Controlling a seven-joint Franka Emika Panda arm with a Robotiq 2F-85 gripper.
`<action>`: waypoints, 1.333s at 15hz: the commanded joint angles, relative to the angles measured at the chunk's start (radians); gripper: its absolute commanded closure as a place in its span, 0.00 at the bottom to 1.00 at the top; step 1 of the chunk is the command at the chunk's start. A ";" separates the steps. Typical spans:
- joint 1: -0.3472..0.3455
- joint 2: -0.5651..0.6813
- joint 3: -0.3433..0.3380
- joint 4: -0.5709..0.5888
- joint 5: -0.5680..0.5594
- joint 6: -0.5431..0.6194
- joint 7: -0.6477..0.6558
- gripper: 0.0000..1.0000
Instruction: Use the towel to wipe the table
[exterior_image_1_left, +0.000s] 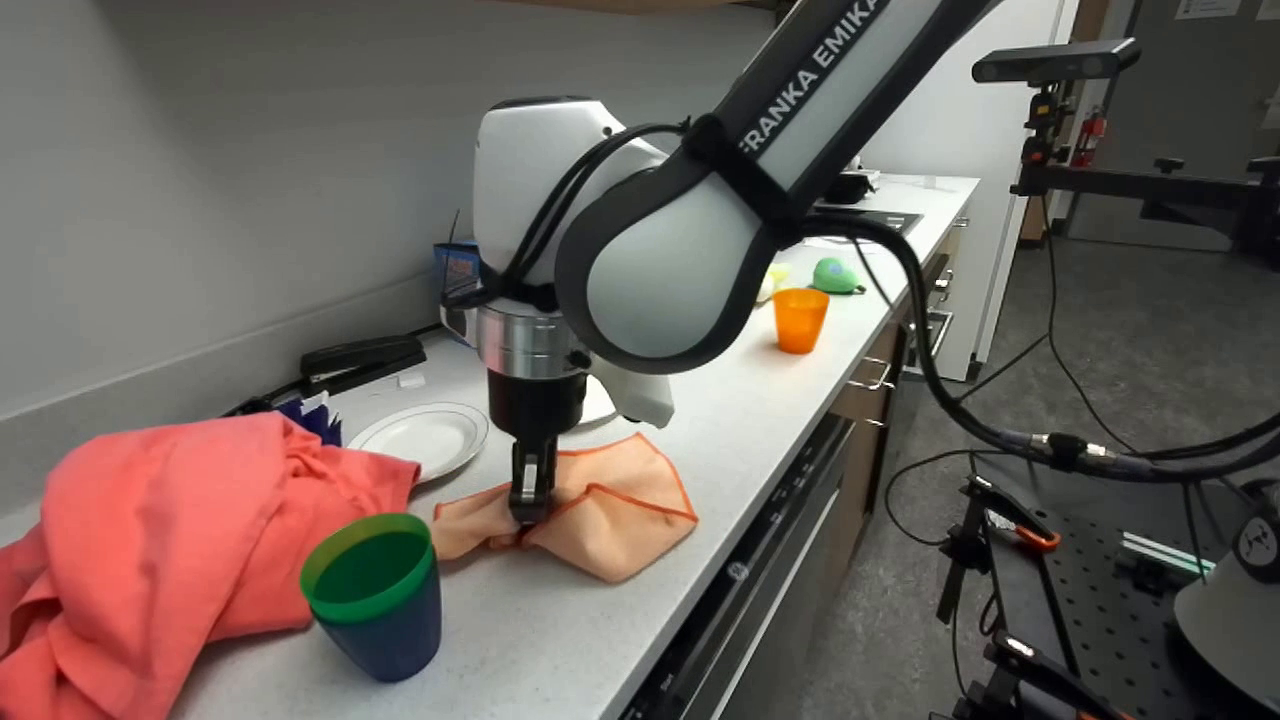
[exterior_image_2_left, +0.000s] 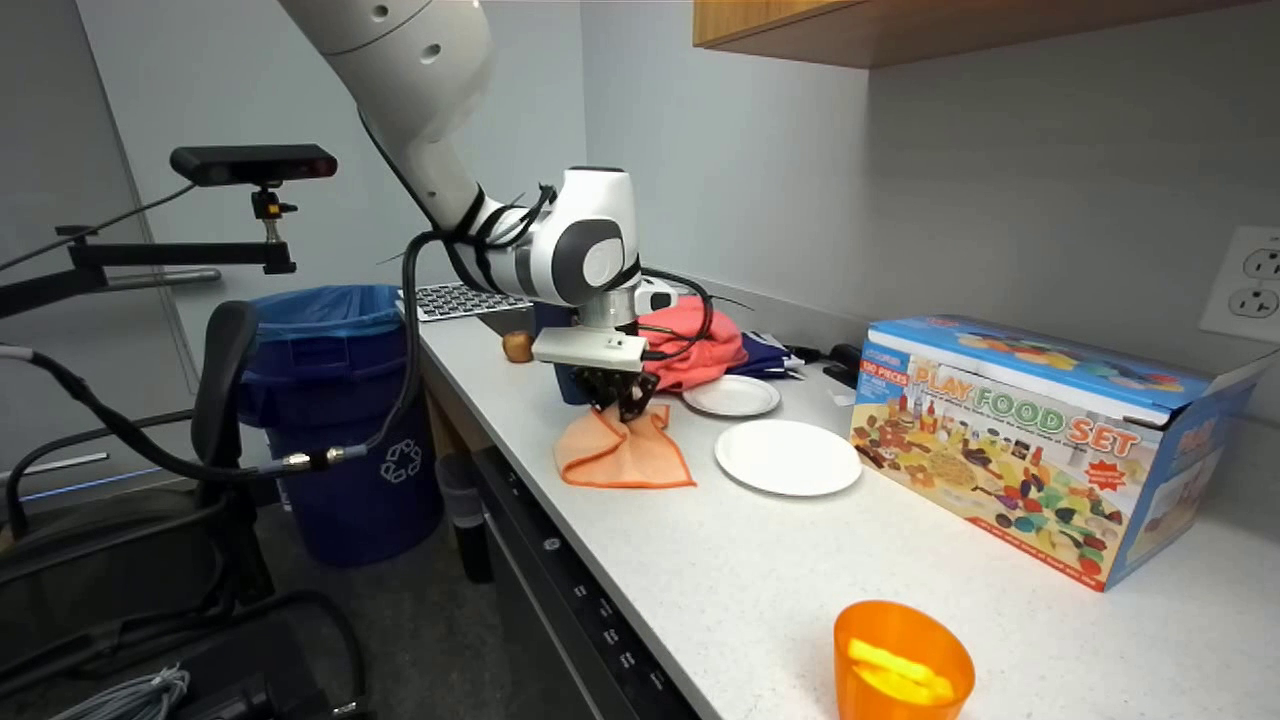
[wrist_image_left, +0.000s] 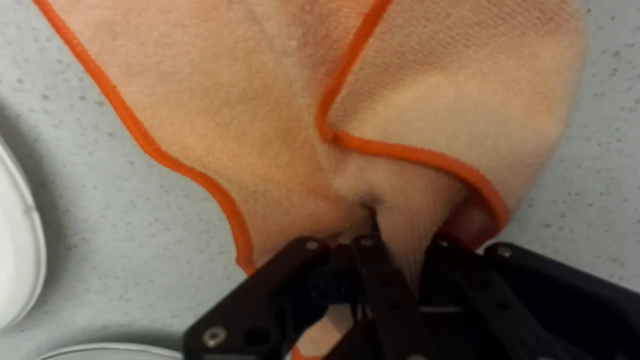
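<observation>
Peach fabric with an orange hem, the towel (exterior_image_1_left: 622, 525) lies rumpled on the counter (exterior_image_2_left: 720, 560), part of it folded over. The gripper (exterior_image_1_left: 530, 506) points down onto the towel, its jaws narrow, with a pleat of it pinched between them in the wrist view. The grip therefore looks made and the wiping seems the step in hand; whether a stroke is under way cannot be told. What comes next should be a low, steady sweep, pressing the towel to the counter without lifting or bunching it. On the towel's side toward the wall (exterior_image_2_left: 970, 190) sit a larger plate (exterior_image_2_left: 788, 458) and a smaller plate (exterior_image_2_left: 731, 396), both near it. Near the towel's smaller, crumpled side are a green-and-blue cup (exterior_image_1_left: 392, 622) and a heap of coral cloth (exterior_image_1_left: 200, 520), either of which a sweep might disturb. Heading toward the orange cup (exterior_image_1_left: 800, 323), well apart from the towel, seems the easier course.
</observation>
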 joint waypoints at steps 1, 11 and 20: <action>-0.007 -0.033 0.018 -0.067 0.009 -0.003 -0.060 0.98; 0.003 -0.067 -0.026 -0.096 -0.042 0.012 -0.029 0.06; 0.027 -0.096 -0.036 0.013 -0.113 -0.085 -0.006 0.00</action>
